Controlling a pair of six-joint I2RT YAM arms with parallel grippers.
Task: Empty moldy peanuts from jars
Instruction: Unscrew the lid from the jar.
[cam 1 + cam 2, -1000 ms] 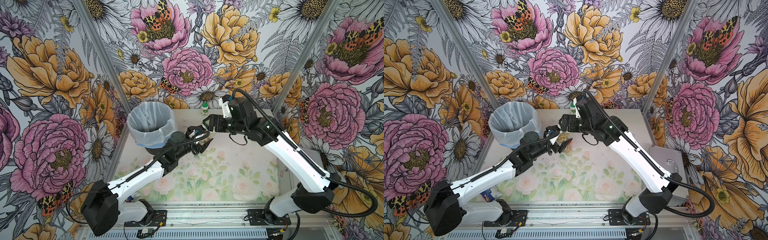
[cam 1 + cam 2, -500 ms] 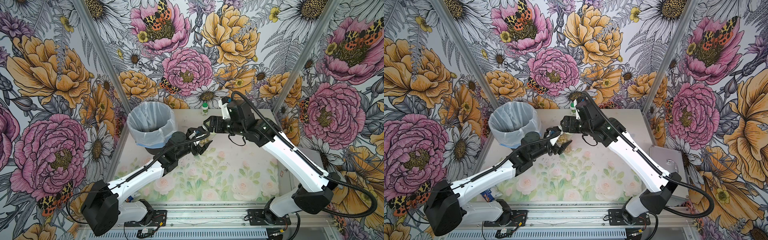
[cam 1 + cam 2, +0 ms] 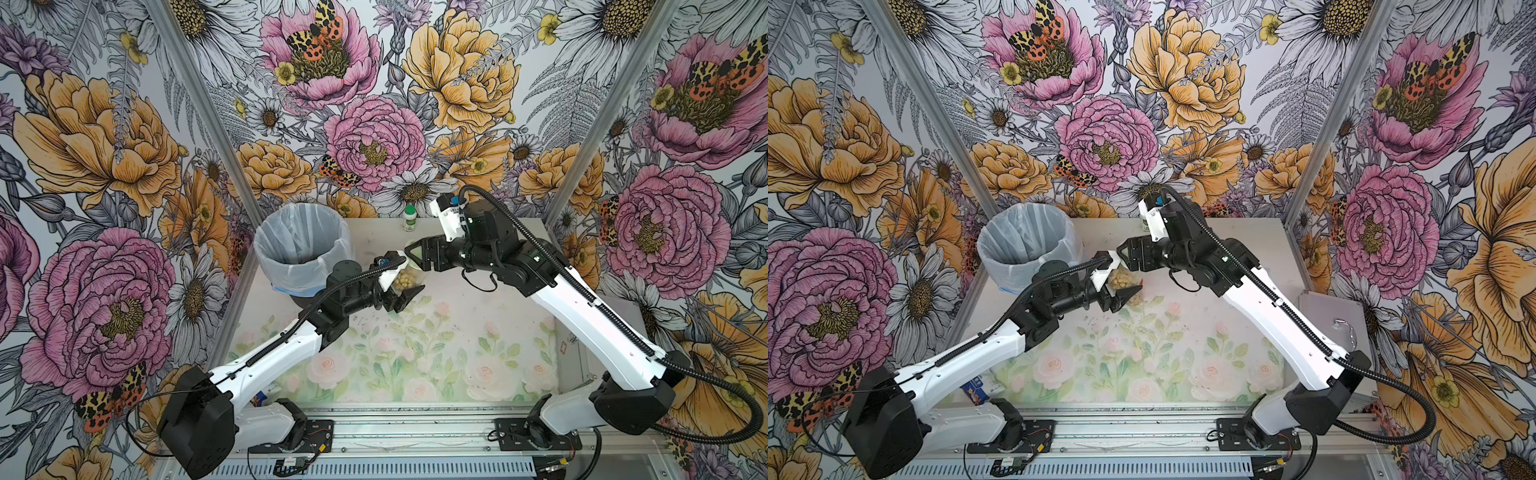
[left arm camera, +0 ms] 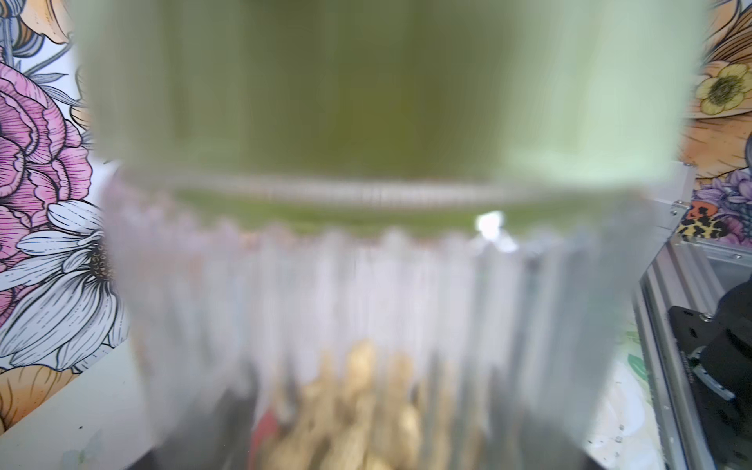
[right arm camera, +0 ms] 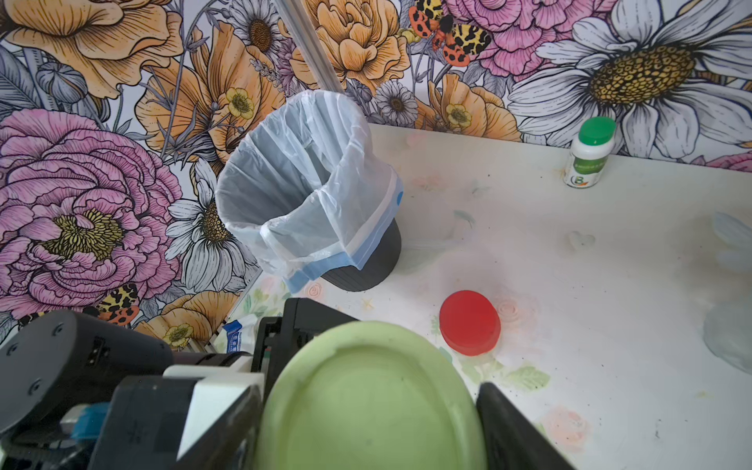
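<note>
Since the earlier frame, the right hand (image 3: 415, 258) has stayed close at the jar (image 3: 405, 276), and its jaws have drawn narrower. The left arm and its load sit much where they were.

Left hand (image 3: 402, 279): partly closed across the ribbed glass body of the jar and carrying it clear of the desk. The moldy peanuts (image 4: 358, 411) lie heaped in the end away from the lid. The pale green lid (image 5: 366, 398) is still on.

Right hand: in the right wrist view its jaws straddle the lid, one close on either edge. Whether they already bear on it cannot be told.

Governing relation: the jar's long axis runs from the left hand toward the right hand, with the lid end facing the right hand almost square on. In my judgement the coming move is a twist about that axis to free the lid. The right hand is the nearer for that, and the left must hold the body against the turn.

Clearances: the lined bin (image 3: 299, 270) stands just beyond the left hand on the left arm's side, near enough for tipping. A red lid (image 5: 470, 323) sits on the desk close below the two hands; what is under it cannot be made out. A small white bottle (image 5: 588, 158) stands at the back wall, well apart. The front of the desk is open.
</note>
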